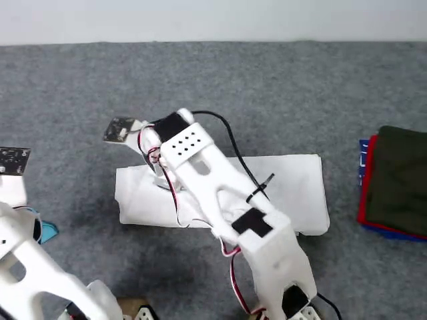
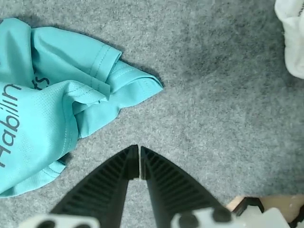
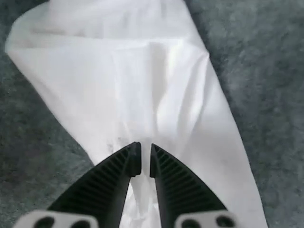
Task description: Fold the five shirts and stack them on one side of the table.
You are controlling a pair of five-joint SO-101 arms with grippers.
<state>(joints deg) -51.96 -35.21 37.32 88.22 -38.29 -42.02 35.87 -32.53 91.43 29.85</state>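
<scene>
In the high view, the left arm (image 1: 27, 267) sits at the lower left of the frame. Just beside it, at the left edge, a sliver of the teal shirt (image 1: 48, 231) shows. In the left wrist view this shirt lies crumpled on the grey table (image 1: 267, 87). The left gripper (image 2: 139, 164) hangs above bare table near the shirt's edge, its fingers (image 2: 109, 185) pressed together and holding nothing.

In the middle of the high view lies the white shirt (image 1: 293, 193), folded into a wide band. The right arm (image 1: 220, 193) stretches from the lower centre across it toward the band's left end. In the right wrist view the right gripper (image 3: 141, 160) is over the white cloth, its fingers (image 3: 114, 180) drawn almost together with a thin slit between the tips. Whether they pinch the cloth I cannot tell.

At the right edge of the high view a stack (image 1: 393, 180) of folded shirts rests well apart from the white shirt: blue lowest, red above it, a dark one on top.
</scene>
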